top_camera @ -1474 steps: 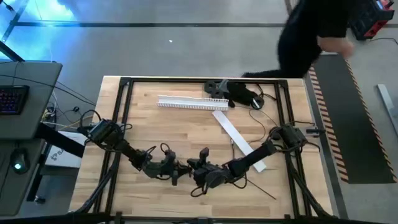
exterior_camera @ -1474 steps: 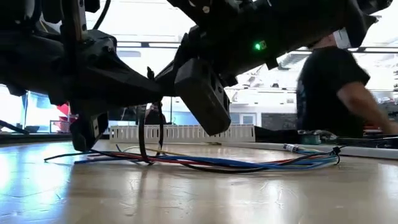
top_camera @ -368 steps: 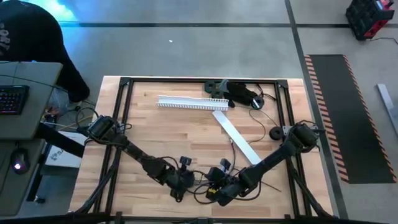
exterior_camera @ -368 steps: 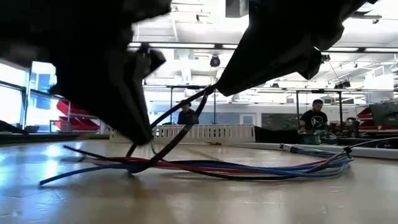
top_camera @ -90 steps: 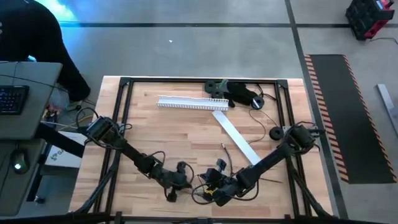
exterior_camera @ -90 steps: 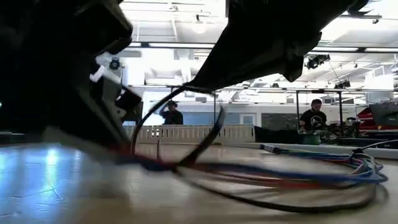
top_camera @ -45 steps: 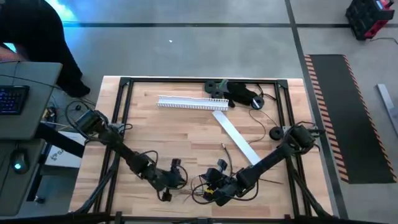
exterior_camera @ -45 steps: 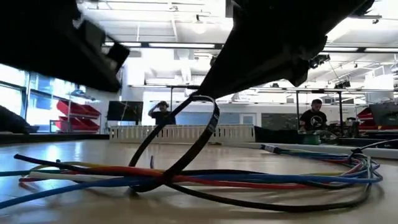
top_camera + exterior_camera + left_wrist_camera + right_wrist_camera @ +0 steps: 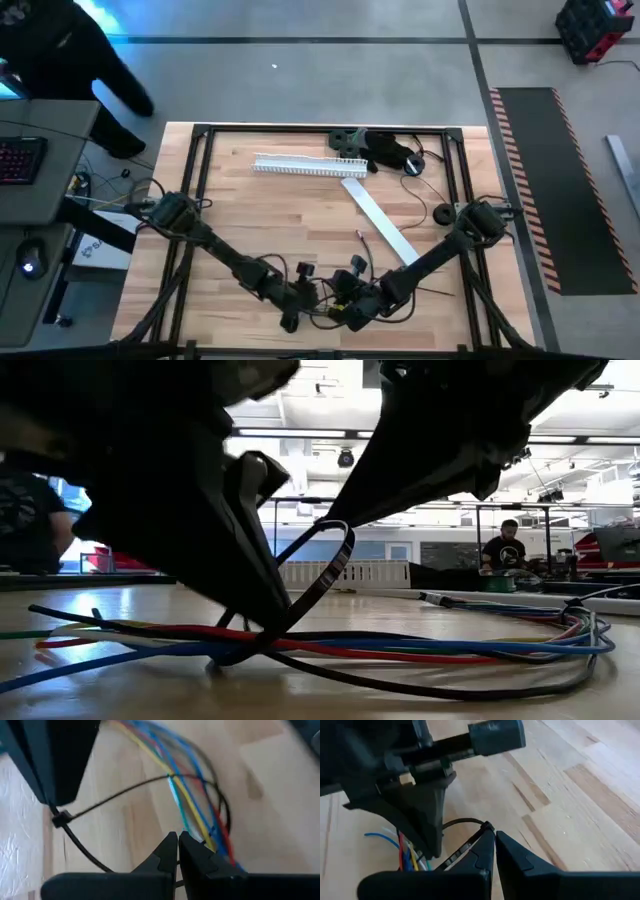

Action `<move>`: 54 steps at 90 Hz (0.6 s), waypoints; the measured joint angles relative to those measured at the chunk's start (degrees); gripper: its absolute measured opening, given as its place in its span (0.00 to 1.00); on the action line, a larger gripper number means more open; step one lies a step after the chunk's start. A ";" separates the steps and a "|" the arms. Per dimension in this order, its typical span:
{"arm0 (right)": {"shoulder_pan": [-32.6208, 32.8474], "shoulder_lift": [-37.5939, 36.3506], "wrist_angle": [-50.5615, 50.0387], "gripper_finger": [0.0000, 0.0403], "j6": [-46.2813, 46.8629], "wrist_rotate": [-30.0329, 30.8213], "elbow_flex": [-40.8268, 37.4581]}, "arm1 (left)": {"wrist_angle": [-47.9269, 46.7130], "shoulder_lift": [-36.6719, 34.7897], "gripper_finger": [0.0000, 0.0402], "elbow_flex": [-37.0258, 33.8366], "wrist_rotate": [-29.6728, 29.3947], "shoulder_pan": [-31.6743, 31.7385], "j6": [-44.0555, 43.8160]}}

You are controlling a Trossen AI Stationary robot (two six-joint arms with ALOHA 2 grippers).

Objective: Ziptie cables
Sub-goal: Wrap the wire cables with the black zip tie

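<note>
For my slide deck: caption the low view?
A black zip tie loops over coloured cables lying on the wooden table, beneath two dark robot arms.

1. A white slotted strip (image 9: 297, 166) is laid across the far part of the wooden table (image 9: 270, 215).
2. A flat white strip (image 9: 380, 222) is set at a slant, its far end just beside the slotted one.
3. A bulky black gadget (image 9: 385, 150) is seen at the far edge.
4. A person in dark clothing (image 9: 65, 60) is seen beyond the table's far left corner, beside a desk with a keyboard (image 9: 20, 160).
</note>
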 joint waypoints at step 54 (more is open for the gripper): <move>0.68 -0.02 -1.48 0.00 -0.11 0.66 0.00 | -13.81 0.63 0.00 6.09 -0.43 -3.60 -6.20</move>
